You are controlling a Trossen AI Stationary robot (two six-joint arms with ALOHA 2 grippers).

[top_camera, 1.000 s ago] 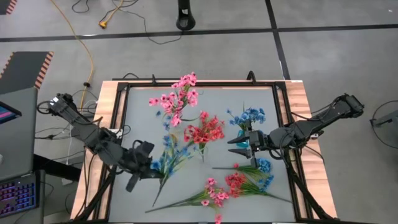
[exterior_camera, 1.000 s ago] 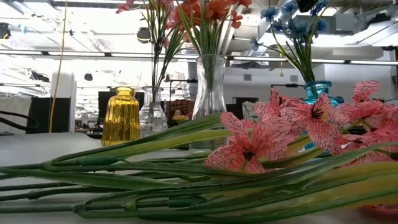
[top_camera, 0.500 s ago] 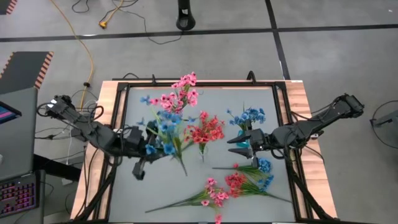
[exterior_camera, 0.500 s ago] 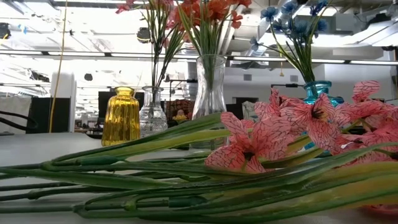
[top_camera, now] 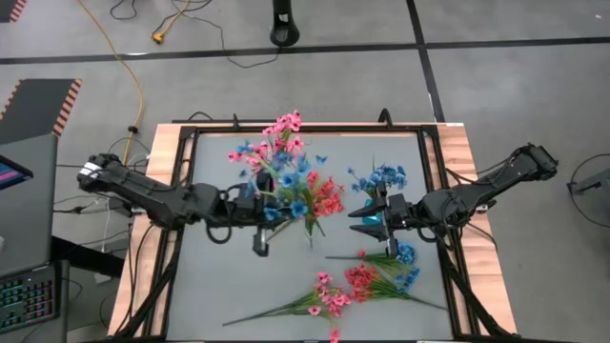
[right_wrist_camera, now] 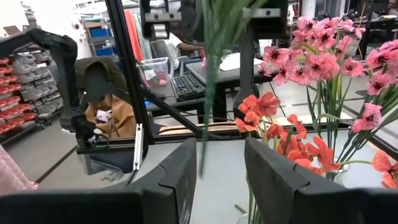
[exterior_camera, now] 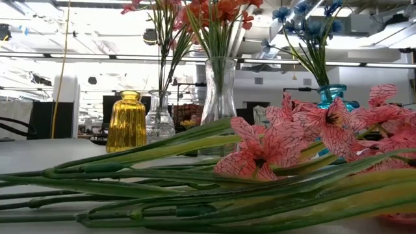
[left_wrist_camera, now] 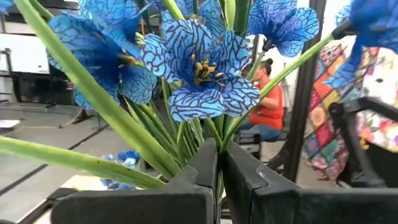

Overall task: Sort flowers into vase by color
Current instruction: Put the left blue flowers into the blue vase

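My left gripper [top_camera: 267, 213] hangs over the table's middle, shut on a spray of blue flowers [top_camera: 286, 179]. Its blossoms [left_wrist_camera: 205, 74] spread in front of the pink flowers [top_camera: 278, 141] and the coral-red flowers [top_camera: 324, 198], which stand in clear vases [exterior_camera: 219, 97]. My right gripper [top_camera: 355, 224] is open, up beside the blue flowers [top_camera: 379, 176] of the teal vase [exterior_camera: 335, 96]. A green stem [right_wrist_camera: 206, 93] stands between its fingers; whether it touches them I cannot tell. More flowers [top_camera: 367, 281] lie flat on the near half of the table. My left gripper pinches the blue spray's green stems [left_wrist_camera: 219, 158] between its two fingers, below the blossoms. It comes in about level from the table's left. The spray rises above the fingers, lifted clear of the table; its lower stem end is hidden.
A yellow vase [exterior_camera: 126, 121] stands without flowers next to the clear vase with pink flowers [exterior_camera: 159, 117]. A black frame [top_camera: 186, 181] runs round the grey table top. The near left part of the table is free room.
My left gripper has swung from the table's near left toward its middle and far side, rolling as it went and staying shut. The blue spray has come with it, off the table and up beside the pink and coral-red flowers.
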